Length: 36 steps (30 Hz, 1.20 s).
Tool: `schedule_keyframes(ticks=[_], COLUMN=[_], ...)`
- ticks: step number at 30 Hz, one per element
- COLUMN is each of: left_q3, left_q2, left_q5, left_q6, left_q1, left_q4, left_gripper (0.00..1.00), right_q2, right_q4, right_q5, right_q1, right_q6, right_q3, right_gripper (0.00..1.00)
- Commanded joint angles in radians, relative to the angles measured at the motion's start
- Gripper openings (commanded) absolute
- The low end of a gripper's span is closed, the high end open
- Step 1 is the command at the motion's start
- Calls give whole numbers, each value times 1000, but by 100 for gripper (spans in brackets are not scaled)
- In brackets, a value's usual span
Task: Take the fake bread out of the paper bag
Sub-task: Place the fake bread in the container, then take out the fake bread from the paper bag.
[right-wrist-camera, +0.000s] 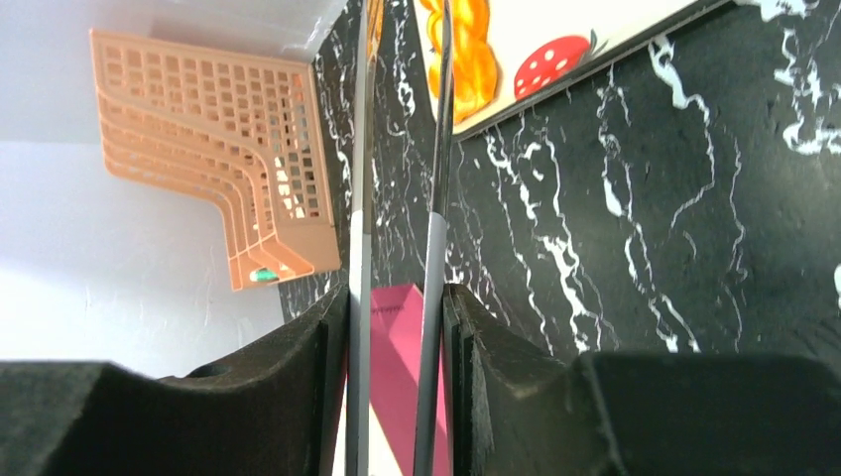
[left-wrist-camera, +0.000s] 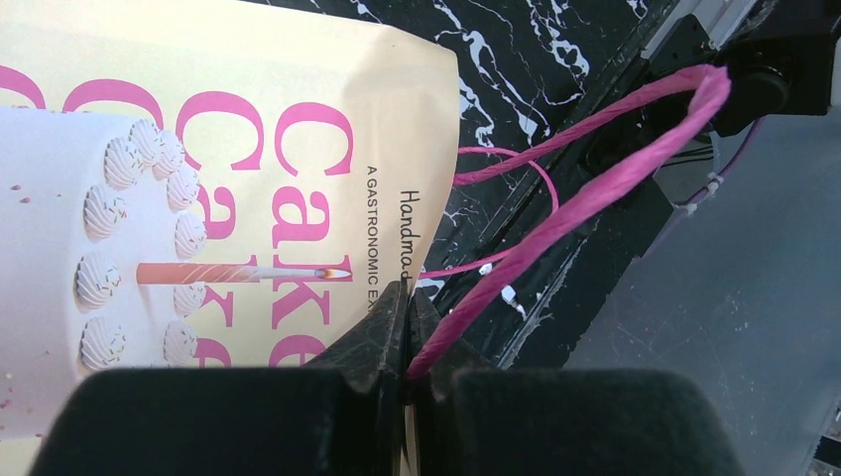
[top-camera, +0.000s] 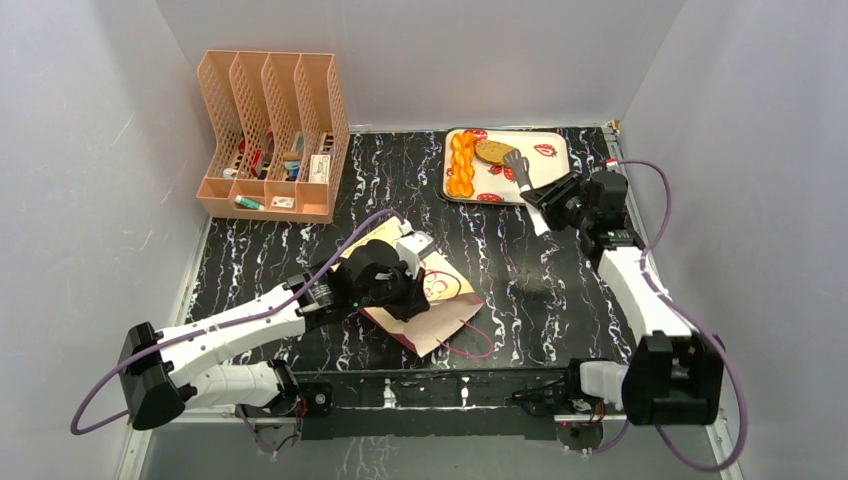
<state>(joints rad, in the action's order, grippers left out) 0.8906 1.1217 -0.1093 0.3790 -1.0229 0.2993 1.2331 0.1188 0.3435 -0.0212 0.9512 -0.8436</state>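
Note:
The paper bag [top-camera: 445, 300] lies on the black marbled table with one side lifted, its "Cakes" print [left-wrist-camera: 298, 178] facing up. My left gripper [top-camera: 408, 288] [left-wrist-camera: 409, 302] is shut on the bag's edge, with a pink cord handle [left-wrist-camera: 595, 188] caught between its jaws. Two pieces of fake bread, a braided loaf [top-camera: 461, 165] [right-wrist-camera: 474, 59] and a brownish piece [top-camera: 492, 151], rest on the strawberry-print tray [top-camera: 548, 172] at the back. My right gripper [top-camera: 555, 198] [right-wrist-camera: 397, 297] is shut on grey tongs [top-camera: 518, 168] [right-wrist-camera: 436, 149]. The tong tips hang over the tray beside the brownish piece.
A peach plastic file rack [top-camera: 270, 135] [right-wrist-camera: 218, 149] holding small items stands at the back left. A loose loop of cord [top-camera: 470, 345] trails from the bag toward the table's near edge. White walls close in the left, back and right sides.

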Motion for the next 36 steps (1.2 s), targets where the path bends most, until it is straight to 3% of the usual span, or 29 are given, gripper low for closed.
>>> schedule_keyframes(ticks=[1,8,17,26,36], left_q3=[-12,33,45,75,92], left_q2=[4,24,45,88,123], left_q5=[-1,12,28,30,17], left_q6=[21,-3,6,14,15], left_q1=[1,17,56,107,139], left_q4=[-58,-46,-89,-143,-177], left_gripper=[0,0,0,0,0], right_q2=[-129,-300,-557,-644,-688], right_q4=[72,224,532,819,981], right_q5=[26,-4,20,99,225], right_q1=[17,100,115,114,114], right_q6=[-14,-36,-91,-202,-282], right_q3=[43,55,34,-57,-85], right_gripper=[31,28,27,28,29])
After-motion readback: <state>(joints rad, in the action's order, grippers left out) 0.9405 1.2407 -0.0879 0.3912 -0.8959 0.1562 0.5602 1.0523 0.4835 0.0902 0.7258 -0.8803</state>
